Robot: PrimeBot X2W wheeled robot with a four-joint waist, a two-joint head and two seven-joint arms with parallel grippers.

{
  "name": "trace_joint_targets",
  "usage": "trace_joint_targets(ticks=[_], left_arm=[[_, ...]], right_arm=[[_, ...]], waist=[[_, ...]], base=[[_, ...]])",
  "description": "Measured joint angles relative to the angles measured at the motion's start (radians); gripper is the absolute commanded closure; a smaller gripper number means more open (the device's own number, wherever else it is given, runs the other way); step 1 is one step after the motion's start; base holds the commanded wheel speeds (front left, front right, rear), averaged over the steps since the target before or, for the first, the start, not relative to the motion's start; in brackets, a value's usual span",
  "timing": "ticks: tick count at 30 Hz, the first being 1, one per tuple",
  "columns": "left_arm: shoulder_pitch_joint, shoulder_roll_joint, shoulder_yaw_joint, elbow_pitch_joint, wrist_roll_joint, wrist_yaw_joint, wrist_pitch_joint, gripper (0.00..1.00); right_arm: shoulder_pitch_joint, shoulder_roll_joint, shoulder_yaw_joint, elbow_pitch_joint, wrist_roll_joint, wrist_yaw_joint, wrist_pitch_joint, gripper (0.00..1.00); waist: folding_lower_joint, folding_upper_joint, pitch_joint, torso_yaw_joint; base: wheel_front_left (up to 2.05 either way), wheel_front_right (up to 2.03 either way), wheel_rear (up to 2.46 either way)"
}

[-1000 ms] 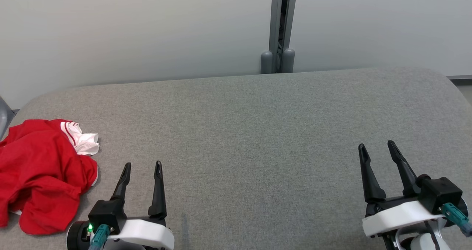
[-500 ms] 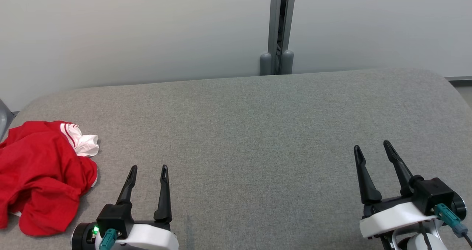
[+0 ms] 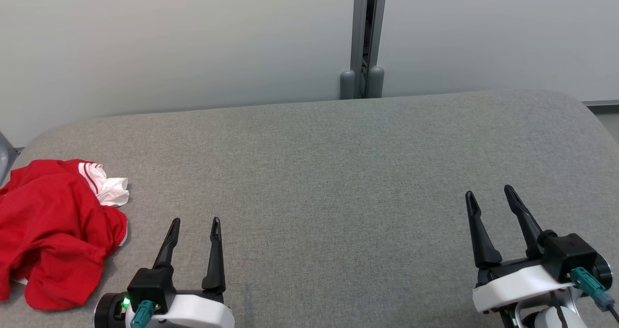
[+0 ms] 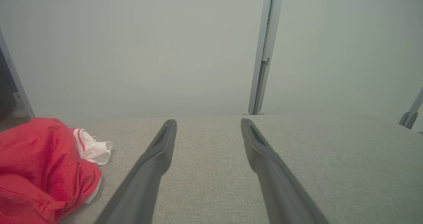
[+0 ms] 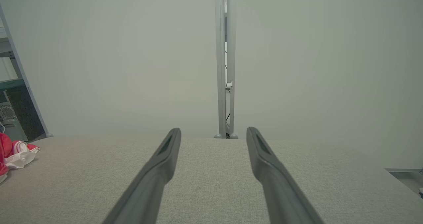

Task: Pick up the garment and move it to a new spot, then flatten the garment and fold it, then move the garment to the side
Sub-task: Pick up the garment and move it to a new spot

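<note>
You're parking both arms low over the near edge of the grey surface point(image 3: 338, 173), nothing grabbed yet. The garment point(image 3: 53, 231) is lying crumpled in a red heap at the left edge, towards the far-left corner. Its white striped trim point(image 3: 104, 185) is poking out on the far side; probably a collar or cuff, but it's too bunched to tell.

The left gripper point(image 3: 195, 220) is hovering just beside the heap on its right, not touching it. Its jaws are standing wide apart and holding nothing, and they're pointing at the far edge rather than at the cloth. The right gripper point(image 3: 489, 191) is waiting by the near-right corner, well apart from the garment, jaws spread wide too and holding nothing.

Judging by this, you're setting up the first pick. The left arm is sitting closest, so it's likely making the reach, with the middle of the surface serving as the new spot for flattening.
</note>
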Motion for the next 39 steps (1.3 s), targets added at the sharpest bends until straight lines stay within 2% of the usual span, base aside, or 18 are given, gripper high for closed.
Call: trace_joint_targets(ticks=[5, 12, 22, 36, 39], left_arm=[[0.0, 0.0, -0.006, 0.005, 0.0, -0.001, 0.0, 0.0], [-0.002, 0.0, -0.014, 0.013, -0.005, 0.001, 0.0, 0.0], [-0.001, -0.001, 0.037, 0.012, 0.003, -0.001, 0.0, 0.0], [0.011, 0.0, 0.095, 0.01, 0.048, -0.031, -0.001, 0.0], [0.022, 0.0, 0.117, -0.005, 0.048, -0.023, -0.001, 0.0]], right_arm=[[0.001, 0.0, -0.011, 0.0, 0.002, 0.0, 0.0, 0.0], [0.011, -0.001, -0.025, 0.002, -0.003, 0.0, -0.001, 0.0], [0.013, -0.001, 0.027, 0.001, 0.004, 0.0, -0.001, 0.0], [0.027, -0.001, 0.091, -0.003, 0.041, 0.001, -0.001, 0.0], [0.018, -0.001, 0.129, 0.001, 0.044, 0.001, -0.001, 0.0]], waist=[[0.0, 0.0, 0.0, 0.008], [0.0, 0.0001, 0.002, 0.06], [0.0, 0.0, 0.007, 0.211], [0.0, 0.0, -0.012, 0.439], [0.0, 0.0, -0.014, 0.478]], base=[[0.0, 0.0, 0.0], [0.0, 0.0, 0.0], [0.0, 0.0, 0.0], [0.0, 0.0, 0.0], [0.0, 0.0, 0.0]])
